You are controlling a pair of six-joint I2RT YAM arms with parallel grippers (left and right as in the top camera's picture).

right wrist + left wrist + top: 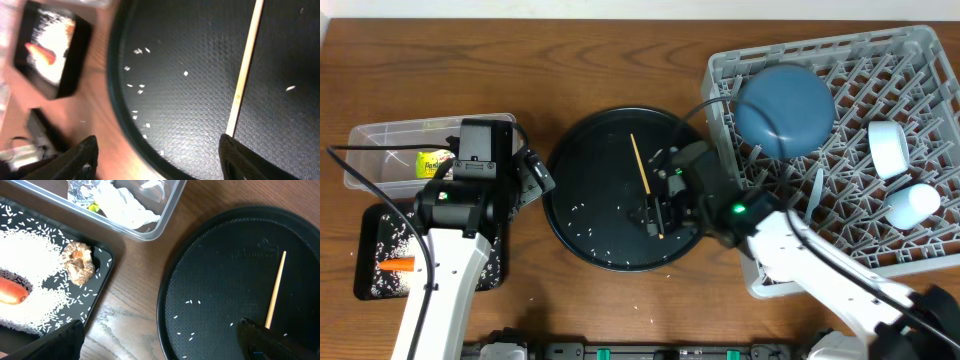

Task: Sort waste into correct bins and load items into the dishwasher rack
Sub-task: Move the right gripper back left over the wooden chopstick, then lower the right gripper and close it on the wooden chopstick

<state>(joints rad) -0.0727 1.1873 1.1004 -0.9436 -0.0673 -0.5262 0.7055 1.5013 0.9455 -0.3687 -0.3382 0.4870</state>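
Note:
A thin wooden chopstick (646, 185) lies on the round black tray (590, 150) among loose rice grains (137, 87). My right gripper (157, 160) hangs open over the tray's middle, and the chopstick's (243, 75) lower end sits just by one fingertip (240, 155). Over the wood between tray and bins, my left gripper (160, 345) is wide open and holds nothing. The clear tub (165, 220) holds white tissue (122, 205) and a yellow-green wrapper (433, 162). The shallow black tray (102, 260) holds rice (25, 275), a carrot (11, 291) and a dried mushroom (78, 262).
The light-grey dishwasher rack (920, 60) fills the right side. It carries a dark-blue plate (785, 108), two pale cups (888, 148) (910, 205) and a pale-blue utensil (817, 190). A few rice grains lie on the wood near the front edge.

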